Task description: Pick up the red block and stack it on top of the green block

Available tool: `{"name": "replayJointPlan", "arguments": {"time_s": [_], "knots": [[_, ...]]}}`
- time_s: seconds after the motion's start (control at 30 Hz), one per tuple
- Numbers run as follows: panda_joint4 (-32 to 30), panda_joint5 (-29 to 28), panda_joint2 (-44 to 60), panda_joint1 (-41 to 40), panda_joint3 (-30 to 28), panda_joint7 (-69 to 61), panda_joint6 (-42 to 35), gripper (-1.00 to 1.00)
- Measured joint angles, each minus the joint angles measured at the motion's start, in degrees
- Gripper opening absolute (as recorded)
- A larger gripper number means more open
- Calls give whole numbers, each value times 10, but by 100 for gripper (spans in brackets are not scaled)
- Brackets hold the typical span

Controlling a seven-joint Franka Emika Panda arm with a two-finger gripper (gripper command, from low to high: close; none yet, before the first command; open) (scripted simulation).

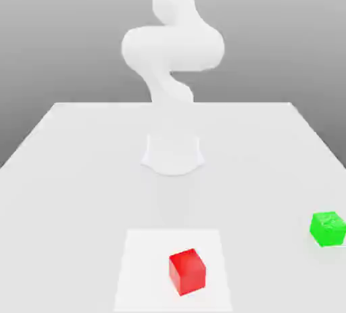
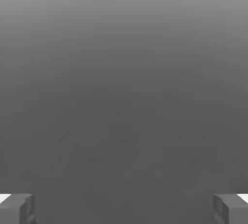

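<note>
**A:** Where do the two cubes sit?

**B:** Both rest on a pale grey table [image 1: 81,156]. The red block [image 1: 187,272] is close to the table's near edge, about midway along it, on a lighter square patch [image 1: 142,264] of the surface. The green block [image 1: 328,228] is by the table's edge on the exterior view's right, a little farther back than the red one. The two are well apart, and nothing touches either.

**A:** And the arm?

**B:** The white arm [image 1: 172,48] rises from its base [image 1: 173,155] near the middle of the table, behind both cubes. In the hand view, the gripper [image 2: 124,208] has its two grey fingertips [image 2: 17,208] spread to opposite sides with nothing between them: it is wide open and empty.

**A:** How should the red cube handle?

**B:** Judging by its look, it is small, rigid and light, with flat, glossy faces, so probably a bit slippery but not fragile. It sits turned slightly askew to the table's edges. The sensible hold would be on two opposite side faces, at mid-height, with the fingers turned to meet those faces squarely, so it does not twist or slide out.
</note>
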Motion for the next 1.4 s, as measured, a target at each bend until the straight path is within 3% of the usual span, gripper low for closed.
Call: {"name": "replayJointPlan", "arguments": {"time_s": [0.6,0.9,1.07,1.1,1.3,1.4], "knots": [[-105,-47,327,-125,139,455,149,0],[-153,-61,488,-113,135,663,227,0],[-141,-120,590,-74,83,721,306,0],[-139,-127,602,-68,76,726,316,-100],[-138,-131,609,-65,72,729,323,-100],[-144,-103,569,-80,93,709,291,-100]]}}
